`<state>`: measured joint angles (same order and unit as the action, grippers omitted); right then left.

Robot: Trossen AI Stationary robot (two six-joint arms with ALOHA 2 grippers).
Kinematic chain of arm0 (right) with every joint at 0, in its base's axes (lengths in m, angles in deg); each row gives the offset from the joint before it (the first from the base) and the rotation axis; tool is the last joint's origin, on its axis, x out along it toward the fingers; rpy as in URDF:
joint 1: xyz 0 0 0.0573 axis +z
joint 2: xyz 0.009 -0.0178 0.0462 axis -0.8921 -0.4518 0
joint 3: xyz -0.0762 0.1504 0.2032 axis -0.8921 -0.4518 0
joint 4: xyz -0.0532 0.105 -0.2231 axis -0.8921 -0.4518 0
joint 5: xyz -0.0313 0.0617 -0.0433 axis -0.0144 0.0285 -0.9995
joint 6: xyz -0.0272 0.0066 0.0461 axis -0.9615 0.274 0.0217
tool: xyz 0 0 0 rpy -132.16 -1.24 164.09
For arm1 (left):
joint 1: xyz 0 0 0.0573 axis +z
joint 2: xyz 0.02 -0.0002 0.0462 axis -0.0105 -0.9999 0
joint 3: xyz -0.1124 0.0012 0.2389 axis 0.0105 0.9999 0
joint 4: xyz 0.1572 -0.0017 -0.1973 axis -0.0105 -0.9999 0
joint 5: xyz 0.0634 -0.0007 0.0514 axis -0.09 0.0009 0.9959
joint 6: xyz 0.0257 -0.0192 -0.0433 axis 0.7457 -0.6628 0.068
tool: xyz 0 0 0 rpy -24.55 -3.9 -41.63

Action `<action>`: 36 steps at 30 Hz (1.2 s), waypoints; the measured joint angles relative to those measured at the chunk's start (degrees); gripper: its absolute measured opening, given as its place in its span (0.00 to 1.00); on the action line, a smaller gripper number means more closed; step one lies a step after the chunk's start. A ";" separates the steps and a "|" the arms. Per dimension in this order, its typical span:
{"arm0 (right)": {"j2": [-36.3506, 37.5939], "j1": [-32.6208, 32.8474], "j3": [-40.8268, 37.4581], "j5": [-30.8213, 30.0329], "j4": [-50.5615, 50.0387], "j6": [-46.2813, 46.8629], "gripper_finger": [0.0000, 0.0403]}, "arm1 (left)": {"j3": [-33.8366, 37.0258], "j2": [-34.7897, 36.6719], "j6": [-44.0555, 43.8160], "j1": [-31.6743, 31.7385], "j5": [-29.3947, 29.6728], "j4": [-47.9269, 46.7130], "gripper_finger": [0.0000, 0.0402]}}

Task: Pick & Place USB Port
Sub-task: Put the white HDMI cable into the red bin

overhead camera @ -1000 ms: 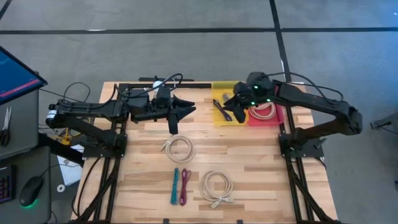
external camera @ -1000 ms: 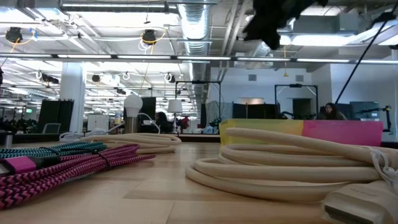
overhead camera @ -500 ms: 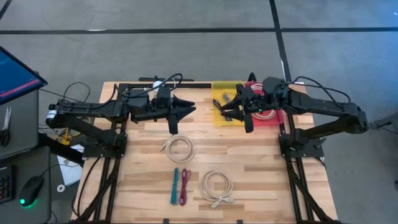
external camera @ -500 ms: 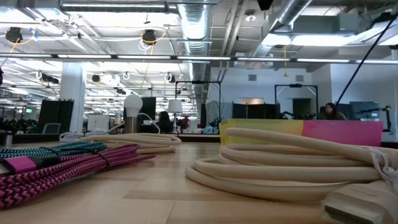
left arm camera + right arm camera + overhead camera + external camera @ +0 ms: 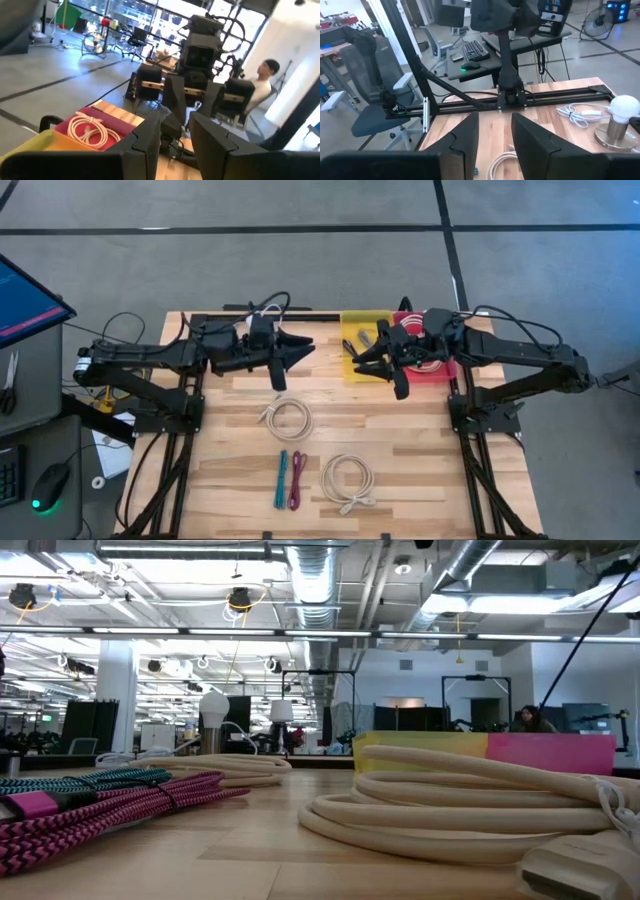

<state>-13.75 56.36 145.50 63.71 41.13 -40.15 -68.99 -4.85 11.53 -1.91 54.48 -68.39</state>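
Several coiled cables lie flat on the wooden table: one white coil (image 5: 288,419) at the middle, another white coil (image 5: 348,479) nearer the front, and a teal cable (image 5: 281,479) beside a magenta cable (image 5: 296,480). A black cable (image 5: 356,352) lies in the yellow bin (image 5: 352,318), and a white cable (image 5: 90,127) lies in the red bin (image 5: 446,366). My left gripper (image 5: 300,353) and my right gripper (image 5: 362,362) hover level over the table's far part, facing each other. Both are open, with nothing between their fingers (image 5: 150,142) (image 5: 462,142).
The two bins stand side by side at the far right. A lamp bulb (image 5: 621,112) with a thin white cord sits at the table's far left. A monitor (image 5: 25,300) and a mouse stand on a desk left of the table. A person (image 5: 265,80) sits beyond the table.
My right gripper has risen over the bins. It has tipped from pointing down to nearly level and left the top of the low view. My left gripper has kept its place. No cable has moved.
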 joint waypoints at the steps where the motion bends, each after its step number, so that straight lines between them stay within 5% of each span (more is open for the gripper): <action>1: 0.00 -0.09 0.00 0.00 -0.01 0.00 0.27 | 0.00 0.20 1.25 -0.46 -0.07 -0.41 0.26; 14: 0.00 -0.09 0.00 -0.30 -0.28 0.00 0.27 | -0.02 9.03 5.03 -12.09 1.05 -9.70 0.10; 22: 0.00 -0.11 0.00 -0.66 -0.50 0.00 0.27 | 0.02 8.28 2.24 -21.44 18.00 -22.73 0.01; 36: 0.00 -3.66 0.00 -0.63 -4.22 0.02 0.27 | 0.02 8.50 1.02 -22.66 17.52 -23.53 0.02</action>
<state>-13.75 52.70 145.50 63.07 36.90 -40.12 -68.97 3.65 12.55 -24.56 72.00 -91.92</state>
